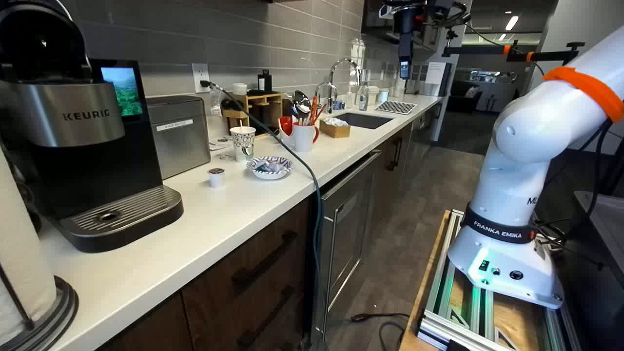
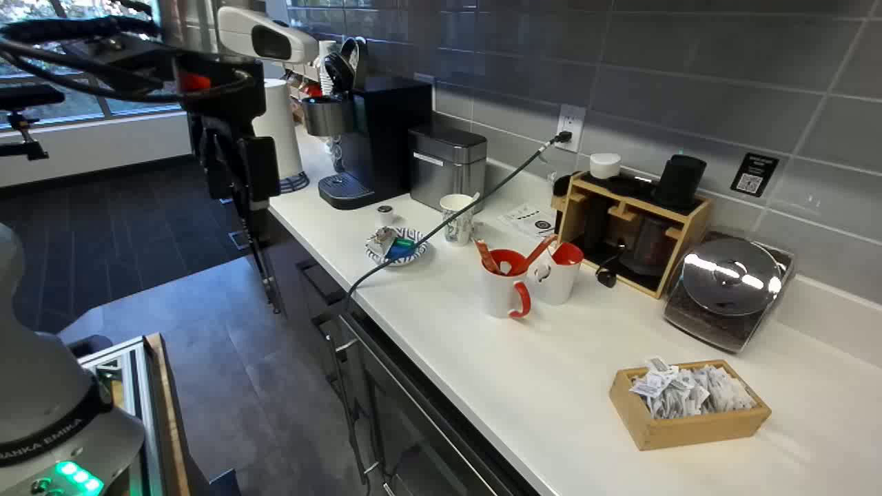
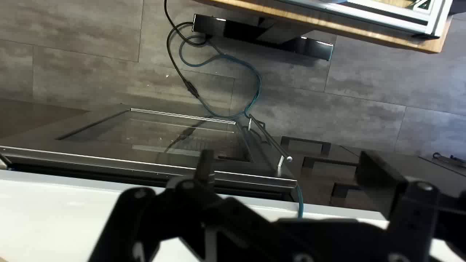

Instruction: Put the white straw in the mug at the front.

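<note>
A white straw (image 1: 241, 124) stands in a patterned paper cup (image 1: 243, 145) on the counter; the cup also shows in an exterior view (image 2: 456, 224). The front mug looks white outside, red inside, with a red handle (image 1: 304, 139); this mug also shows in an exterior view (image 2: 505, 293), with several red and white sticks in it. A similar white mug with red inside (image 2: 555, 279) stands right behind it. My gripper (image 3: 293, 169) is open and empty, high above the floor and counter edge. In both exterior views the gripper (image 1: 404, 70) (image 2: 258, 179) is apart from cup and mugs.
A cable (image 2: 506, 180) runs from the wall outlet across the counter and over its edge. A patterned bowl with packets (image 1: 269, 170), a coffee pod (image 1: 216, 178), a coffee machine (image 1: 97, 126) and a wooden box of packets (image 2: 689, 406) stand on the counter.
</note>
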Motion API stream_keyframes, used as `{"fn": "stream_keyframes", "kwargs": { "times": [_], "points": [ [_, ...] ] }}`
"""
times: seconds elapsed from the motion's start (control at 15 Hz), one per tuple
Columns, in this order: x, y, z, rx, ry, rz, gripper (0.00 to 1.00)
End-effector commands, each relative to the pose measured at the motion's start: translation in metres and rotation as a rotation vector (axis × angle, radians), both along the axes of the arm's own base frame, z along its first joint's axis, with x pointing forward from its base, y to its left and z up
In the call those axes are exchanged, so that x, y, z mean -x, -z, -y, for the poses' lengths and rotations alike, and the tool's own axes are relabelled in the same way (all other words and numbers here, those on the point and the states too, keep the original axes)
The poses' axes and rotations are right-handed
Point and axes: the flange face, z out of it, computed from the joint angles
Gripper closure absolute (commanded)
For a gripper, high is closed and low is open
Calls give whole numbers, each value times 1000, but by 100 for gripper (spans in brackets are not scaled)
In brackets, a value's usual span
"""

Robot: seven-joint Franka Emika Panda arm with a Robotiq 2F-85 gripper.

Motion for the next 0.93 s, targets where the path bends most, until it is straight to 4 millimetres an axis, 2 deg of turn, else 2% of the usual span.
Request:
{"fn": "stream_keyframes", "kwargs": {
  "times": [0.0,0.4,0.47,0.6,0.87],
  "points": [
    [0,-1,0,0,0,-1,0],
    [0,-1,0,0,0,-1,0],
    [-1,-1,-8,-3,8,12,0],
    [-6,-4,-45,-39,38,51,0],
    [-15,-15,-150,-104,79,211,0]
  ]
}}
